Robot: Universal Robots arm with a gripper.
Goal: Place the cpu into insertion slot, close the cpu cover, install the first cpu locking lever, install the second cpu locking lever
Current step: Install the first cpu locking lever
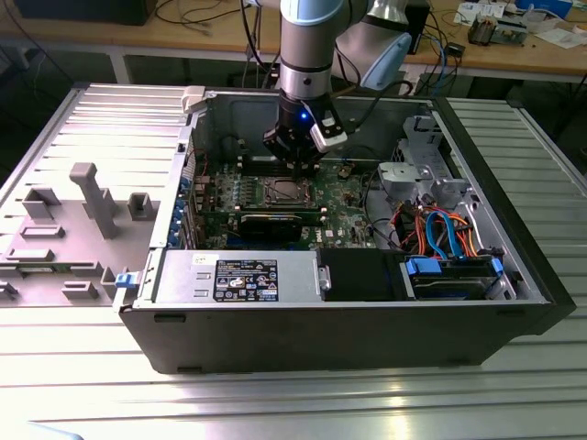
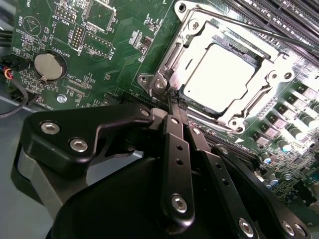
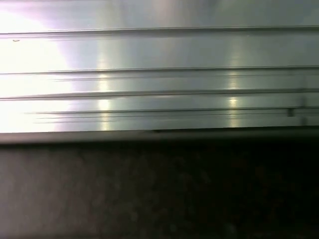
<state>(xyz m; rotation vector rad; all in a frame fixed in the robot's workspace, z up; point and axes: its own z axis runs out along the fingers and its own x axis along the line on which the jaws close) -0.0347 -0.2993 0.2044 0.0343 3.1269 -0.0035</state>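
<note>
The cpu (image 2: 219, 74) lies flat in the insertion slot (image 1: 280, 191) on the green board, its silver top glaring bright. The cpu cover (image 2: 174, 57) is down over it as a silvery frame around the chip. A thin locking lever (image 2: 249, 31) runs along the frame's far side. My gripper (image 2: 177, 105) is shut, its black fingers (image 2: 172, 144) pressed together and the tips at one corner of the socket frame. Nothing is pinched between the tips. In the exterior view the gripper (image 1: 295, 165) hangs just above the socket inside the open computer case.
Memory slots (image 2: 279, 15) and a coin battery (image 2: 50, 65) flank the socket. A black card (image 1: 271, 223), the power supply (image 1: 248, 275) and a drive cage with blue and orange cables (image 1: 440, 229) crowd the case. A grey fixture (image 1: 92, 202) sits at the exterior view's left. The ribbed metal table (image 3: 159, 74) surrounds it.
</note>
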